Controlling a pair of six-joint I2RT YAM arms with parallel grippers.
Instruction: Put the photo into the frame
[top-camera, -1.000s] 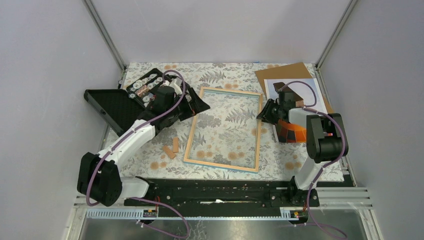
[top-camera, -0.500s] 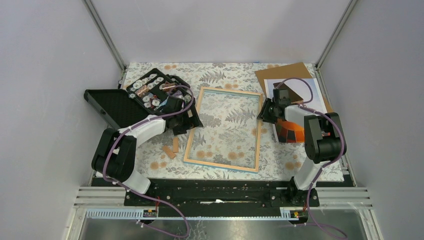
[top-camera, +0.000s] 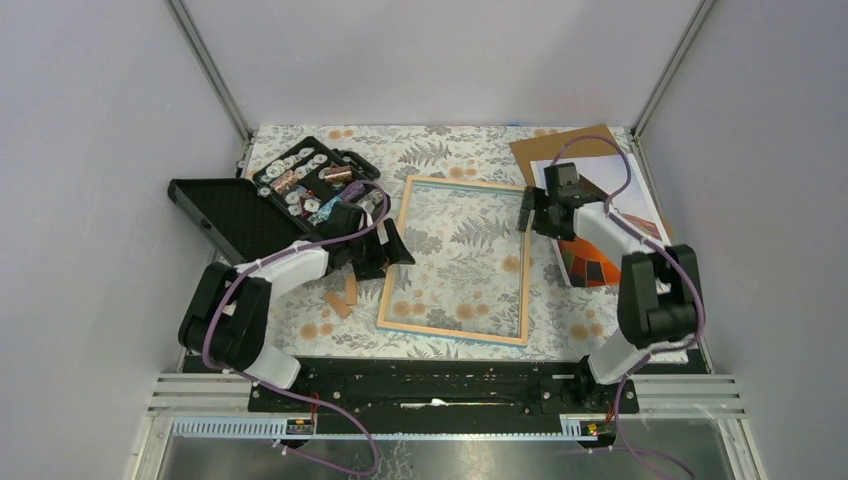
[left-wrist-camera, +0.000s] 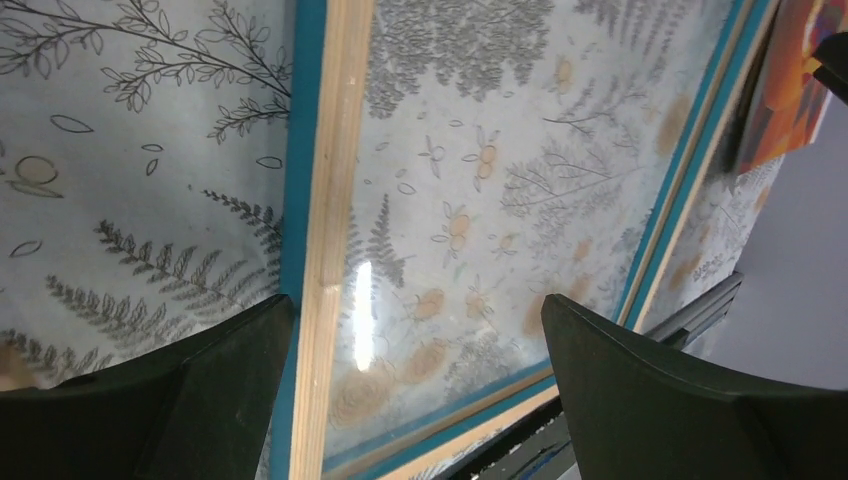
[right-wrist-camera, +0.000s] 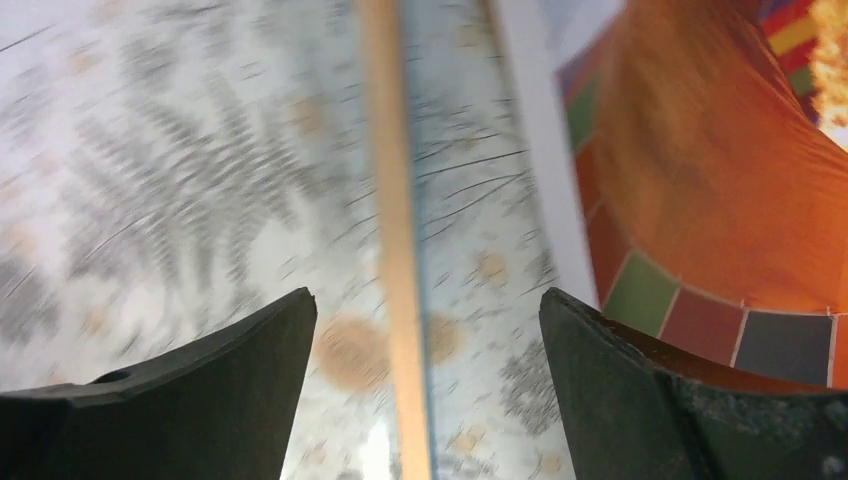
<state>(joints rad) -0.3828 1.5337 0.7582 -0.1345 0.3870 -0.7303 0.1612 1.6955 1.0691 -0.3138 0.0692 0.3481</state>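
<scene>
The frame (top-camera: 450, 334) lies flat in the middle of the table, light wood rim up, clear pane over the floral cloth. My left gripper (top-camera: 390, 246) is open, its jaws either side of the frame's left rim (left-wrist-camera: 330, 200). My right gripper (top-camera: 529, 212) is open, its jaws either side of the frame's right rim (right-wrist-camera: 395, 200) near the far corner. The photo (top-camera: 592, 268), an orange-red balloon print, lies right of the frame, partly under my right arm. It also shows in the right wrist view (right-wrist-camera: 720, 200) and at the left wrist view's corner (left-wrist-camera: 800, 80).
A black case of small parts (top-camera: 300, 180) with its lid (top-camera: 225, 215) open sits at the back left. Small wooden pieces (top-camera: 345, 293) lie left of the frame. A brown backing board (top-camera: 570, 145) lies at the back right under the photo. Grey walls enclose the table.
My left gripper has come down at the frame's left rim. My right gripper has opened at the right rim. The frame's near end has shifted slightly right.
</scene>
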